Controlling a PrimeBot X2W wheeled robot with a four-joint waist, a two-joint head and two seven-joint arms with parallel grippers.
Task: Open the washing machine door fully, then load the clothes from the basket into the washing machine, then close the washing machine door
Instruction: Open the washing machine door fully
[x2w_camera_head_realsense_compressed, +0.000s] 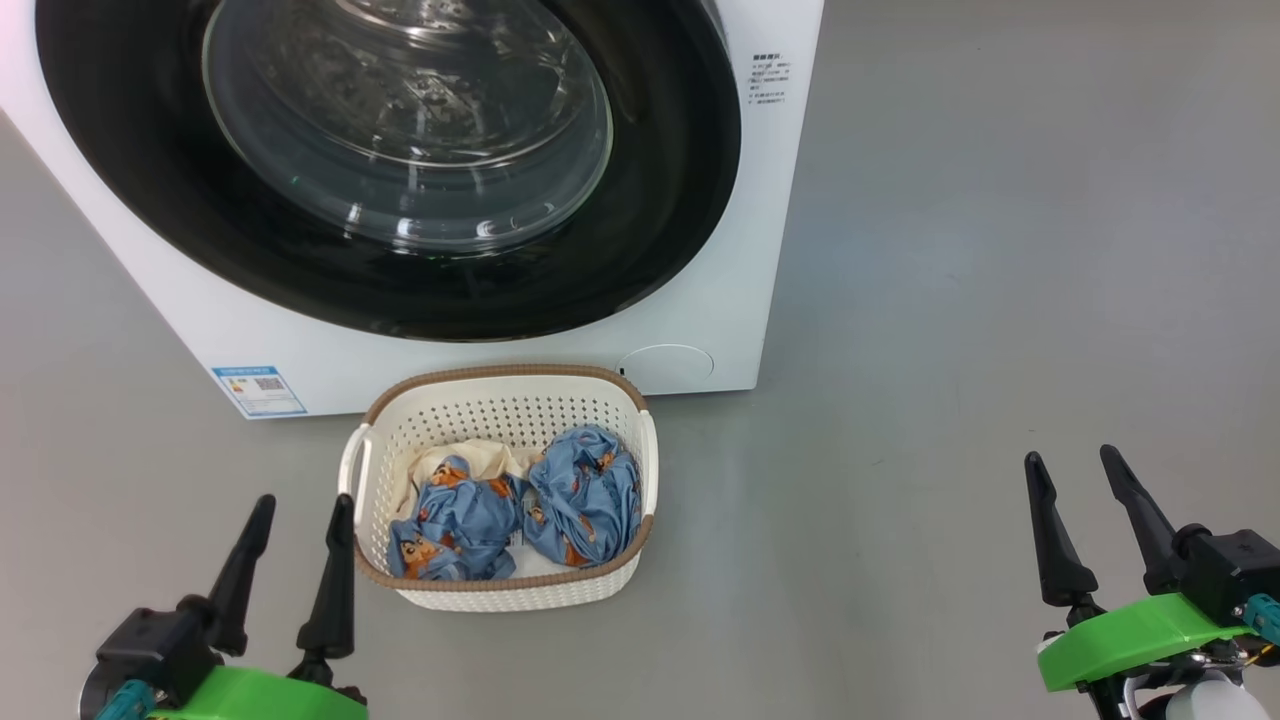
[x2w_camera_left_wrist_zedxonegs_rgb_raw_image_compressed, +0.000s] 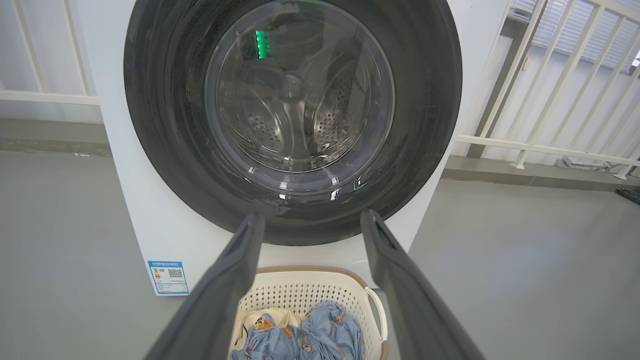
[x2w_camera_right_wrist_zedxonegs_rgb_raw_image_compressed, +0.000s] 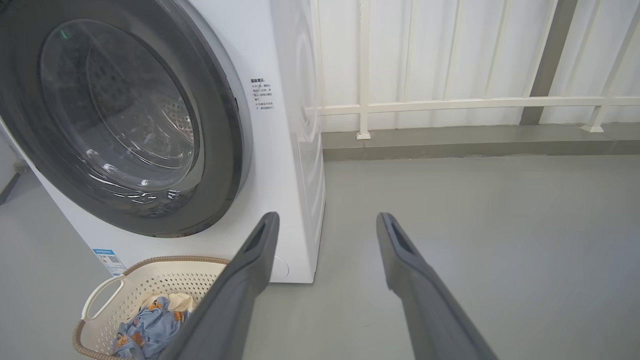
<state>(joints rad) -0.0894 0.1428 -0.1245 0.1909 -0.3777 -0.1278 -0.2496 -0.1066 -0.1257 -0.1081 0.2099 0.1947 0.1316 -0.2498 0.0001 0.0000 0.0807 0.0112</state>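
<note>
The white washing machine (x2w_camera_head_realsense_compressed: 700, 250) stands ahead with its round black door (x2w_camera_head_realsense_compressed: 660, 200) shut flat against the front; the door (x2w_camera_left_wrist_zedxonegs_rgb_raw_image_compressed: 165, 125) and its glass bowl also fill the left wrist view. On the floor just in front sits the cream basket (x2w_camera_head_realsense_compressed: 500, 400) holding blue printed clothes (x2w_camera_head_realsense_compressed: 580, 495) and a cream cloth (x2w_camera_head_realsense_compressed: 480, 460). My left gripper (x2w_camera_head_realsense_compressed: 305, 510) is open, raised, just left of the basket. My right gripper (x2w_camera_head_realsense_compressed: 1075, 465) is open, far to the right over bare floor. The left gripper (x2w_camera_left_wrist_zedxonegs_rgb_raw_image_compressed: 312, 220) and the right gripper (x2w_camera_right_wrist_zedxonegs_rgb_raw_image_compressed: 327, 220) hold nothing.
Grey floor (x2w_camera_head_realsense_compressed: 950, 350) spreads all around. A white railing (x2w_camera_right_wrist_zedxonegs_rgb_raw_image_compressed: 450, 105) and a low grey kerb (x2w_camera_right_wrist_zedxonegs_rgb_raw_image_compressed: 475, 142) run behind and to the right of the machine. A blue label sticker (x2w_camera_head_realsense_compressed: 258, 390) and a round flap (x2w_camera_head_realsense_compressed: 668, 365) mark the machine's lower front.
</note>
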